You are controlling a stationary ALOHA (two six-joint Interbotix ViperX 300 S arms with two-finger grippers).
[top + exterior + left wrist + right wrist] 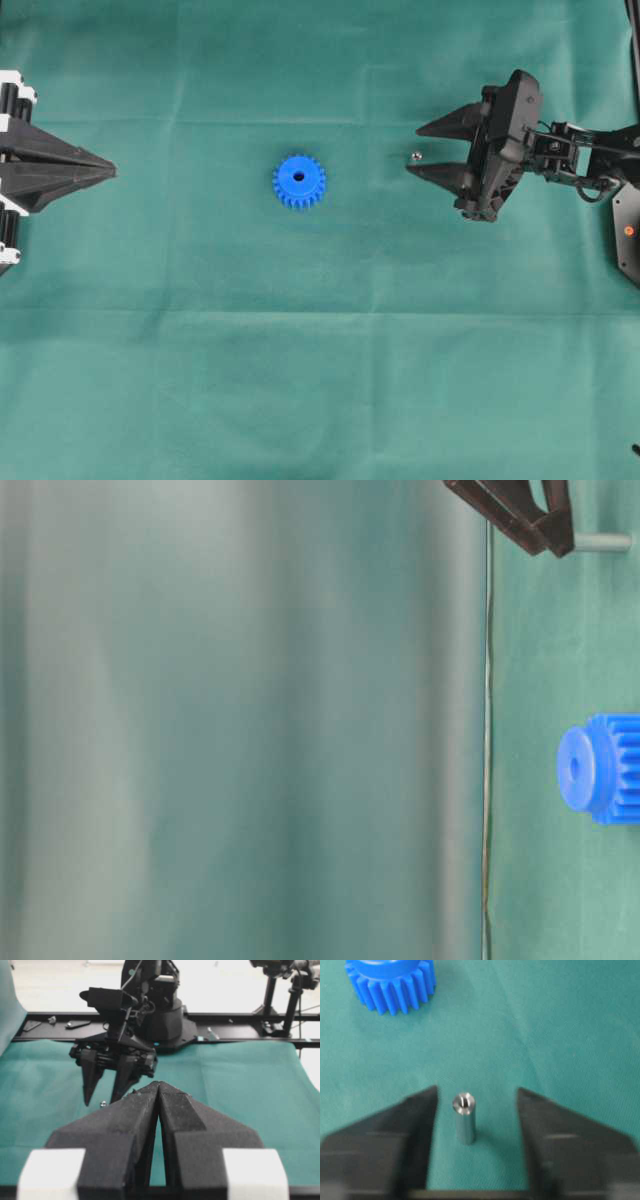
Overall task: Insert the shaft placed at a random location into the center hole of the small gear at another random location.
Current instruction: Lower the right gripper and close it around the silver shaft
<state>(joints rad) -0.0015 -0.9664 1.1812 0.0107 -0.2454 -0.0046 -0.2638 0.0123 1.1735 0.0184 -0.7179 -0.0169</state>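
The shaft is a tiny shiny grey pin, stood upright on the green surface. It is seen between the spread jaws of the right gripper, touched by neither. The blue gear is laid flat near the middle, its hole dark. The left gripper is held clenched, well apart.

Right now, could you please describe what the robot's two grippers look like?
The left gripper has matte black wedge-shaped fingers tapering to a point, with white blocks at their base. The right gripper has matching black tapered fingers on a boxy black wrist, with thin black cables behind it.
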